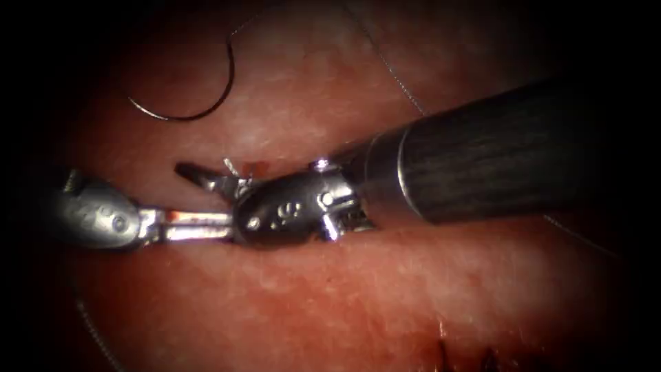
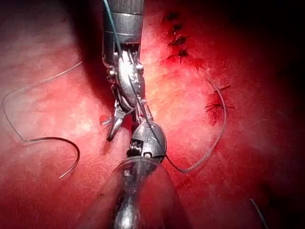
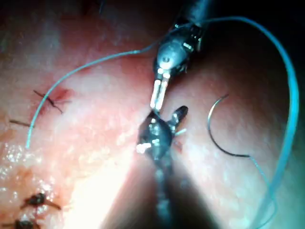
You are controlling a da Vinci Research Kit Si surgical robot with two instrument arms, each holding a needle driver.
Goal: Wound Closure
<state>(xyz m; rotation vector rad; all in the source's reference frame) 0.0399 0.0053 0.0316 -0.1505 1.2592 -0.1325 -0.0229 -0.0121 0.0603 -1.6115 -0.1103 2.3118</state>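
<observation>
The endoscope looks down from above and in front, close on the right tool (image 1: 206, 180) meeting the left tool (image 1: 200, 226) over the tissue (image 1: 330, 289). Each wrist view looks along its own shaft, very near, facing the opposite tool. All three share the meeting jaws and, seemingly, the loose needle (image 1: 206, 103) beyond them.

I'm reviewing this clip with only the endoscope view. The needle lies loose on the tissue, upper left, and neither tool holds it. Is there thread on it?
Observer: Yes. In the right wrist view the thread leaves the end of the needle and arcs widely round toward the left tool.
Operator: Is the right tool gripping anything?
Observer: No. The left wrist view shows the right tool with both jaws spread, holding nothing.
</observation>
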